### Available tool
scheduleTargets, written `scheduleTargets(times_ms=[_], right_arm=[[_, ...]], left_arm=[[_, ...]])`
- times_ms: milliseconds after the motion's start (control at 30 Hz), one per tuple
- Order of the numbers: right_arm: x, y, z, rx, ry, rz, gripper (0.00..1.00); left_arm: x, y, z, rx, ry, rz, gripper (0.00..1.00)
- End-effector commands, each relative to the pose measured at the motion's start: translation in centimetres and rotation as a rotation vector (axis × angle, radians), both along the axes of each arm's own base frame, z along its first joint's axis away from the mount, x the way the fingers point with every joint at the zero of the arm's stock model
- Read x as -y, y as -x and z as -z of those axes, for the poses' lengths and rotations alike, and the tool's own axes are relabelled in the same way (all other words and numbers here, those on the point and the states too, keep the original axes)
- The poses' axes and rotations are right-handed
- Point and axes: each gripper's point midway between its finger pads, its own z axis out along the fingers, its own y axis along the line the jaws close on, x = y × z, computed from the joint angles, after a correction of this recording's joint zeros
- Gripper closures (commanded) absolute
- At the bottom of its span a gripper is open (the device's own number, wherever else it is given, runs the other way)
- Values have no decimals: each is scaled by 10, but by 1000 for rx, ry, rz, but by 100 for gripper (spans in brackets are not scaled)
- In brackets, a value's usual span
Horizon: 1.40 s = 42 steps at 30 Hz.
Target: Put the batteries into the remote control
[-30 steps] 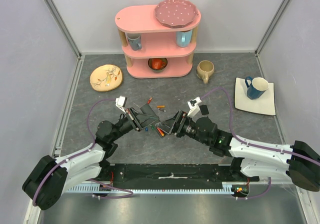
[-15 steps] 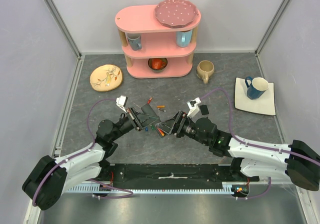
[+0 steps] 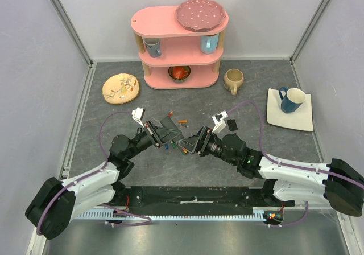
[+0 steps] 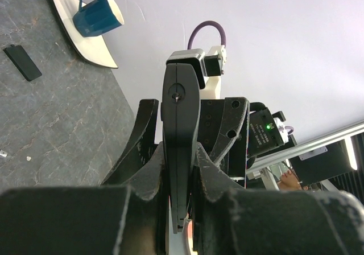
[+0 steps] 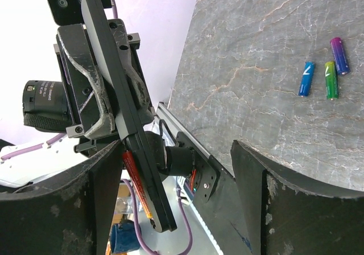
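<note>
- Remote control [image 4: 181,124]: rigid, light, smooth plastic bar, likely to pivot if pinched at one end. Grip across the narrow long edges near mid-length and leave the recess face clear.
- Carried off the bench [image 5: 256,56], over its middle, by the left pincer [image 4: 181,178], which is closed tight on both broad faces. Seen edge-on from the left wrist camera.
- Red battery [image 5: 135,181]: apparently lying in the recess at the lower end of the bar. Full seating cannot be confirmed.
- Loose batteries [image 5: 307,78]: small, hard, smooth cylinders, judged prone to roll and to slip between pads. Pinch across the barrel at mid-length with both ends left free for insertion.
- Blue, green and purple lie close together on the bench near its centre, with a few more just beyond toward the far edge.
- Right pincer [image 5: 177,152]: spread wide and holding nothing. Faces the recess side of the remote control, near but not touching.
- Left arm [image 3: 91,178] and right arm [image 3: 296,169]: low, reaching from the near edge and angled inward, with wrists meeting over the bench centre.
</note>
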Motion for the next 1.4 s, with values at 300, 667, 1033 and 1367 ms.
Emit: scheduleTargets(times_ms=[300,667,1033,1367], right_arm=[[9,5,45,-21,194,-28,11],[-6,5,4,71,179,-94,2],[-5,5,-28,159,185,-115,2],[20,2,-39,235,213,-92,3]], left_arm=[[-5,1,-66,175,98,-27,98],[8,-8,-1,10,-46,11,98],[10,-9,8,0,-62,19,98],[10,3,-9,57,-18,64,98]])
